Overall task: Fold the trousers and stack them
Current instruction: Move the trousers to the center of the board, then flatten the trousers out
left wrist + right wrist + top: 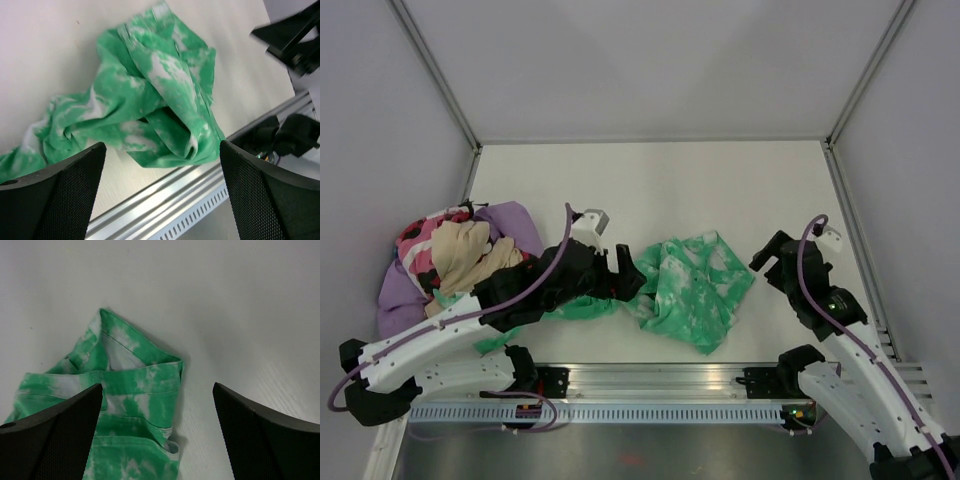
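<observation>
The trousers lie crumpled, not folded, on the white tabletop, near its front edge between the arms. The left tool stands wide above their middle, holding nothing; it is well clear of the cloth. The right tool is wide too, just right of them. A clothes pile sits far left.

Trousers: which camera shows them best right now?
Top external. It shows the trousers nearly whole, only their left end hidden under the left arm. Left wrist gives a close crumpled bundle; right wrist only their right end.
</observation>
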### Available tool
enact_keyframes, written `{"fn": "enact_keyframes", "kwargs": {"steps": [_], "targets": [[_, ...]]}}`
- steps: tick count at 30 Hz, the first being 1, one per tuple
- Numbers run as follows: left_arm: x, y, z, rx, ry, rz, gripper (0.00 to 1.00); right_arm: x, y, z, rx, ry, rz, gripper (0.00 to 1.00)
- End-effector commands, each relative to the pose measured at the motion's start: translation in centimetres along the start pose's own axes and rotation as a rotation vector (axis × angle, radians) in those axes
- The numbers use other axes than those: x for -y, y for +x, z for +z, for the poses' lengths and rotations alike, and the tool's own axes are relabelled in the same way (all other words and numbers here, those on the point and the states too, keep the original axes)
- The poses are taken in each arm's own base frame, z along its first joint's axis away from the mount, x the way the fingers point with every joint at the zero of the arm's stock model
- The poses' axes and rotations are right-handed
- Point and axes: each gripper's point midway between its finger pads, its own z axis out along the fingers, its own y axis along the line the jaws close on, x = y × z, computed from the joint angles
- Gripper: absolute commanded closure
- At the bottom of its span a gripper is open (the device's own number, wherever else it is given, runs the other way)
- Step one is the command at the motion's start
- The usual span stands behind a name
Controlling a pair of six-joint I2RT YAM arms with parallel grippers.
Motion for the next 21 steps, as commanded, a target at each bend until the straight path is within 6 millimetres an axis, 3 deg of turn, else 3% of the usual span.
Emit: {"fn": "enact_keyframes", "kwargs": {"steps": [1,5,10,12,13,17,21], "targets": [[-1.9,-4.1,-2.0,0.148,-0.137,-0.028,0.00,-0.5,3.1,2.2,-0.098,-0.012,0.008,0.02],[-0.9,-3.9,-0.6,0.133,-0.107,-0.006,0.00,0.2,5.3,4.5,-0.126,0.001,-0.029,0.02],[1.9,-1.2,2.8,-0.016,-0.001,0.075,0.00,0.7,7.2,6.7,-0.154,0.020,-0.057,0.02],[2.0,-0.8,3.7,-0.049,-0.019,0.104,0.00,1.1,7.5,7.5,-0.152,0.045,-0.072,0.04],[1.2,0.3,4.7,-0.103,-0.074,0.120,0.00,1.3,7.9,7.8,-0.159,0.058,-0.080,0.07],[1.3,0.6,5.7,-0.144,-0.105,0.137,0.00,1.1,8.5,8.9,-0.152,0.032,-0.076,0.11],[1.8,1.9,6.6,-0.152,-0.041,0.130,0.00,0.9,9.4,9.7,-0.168,0.025,-0.076,0.24]]}}
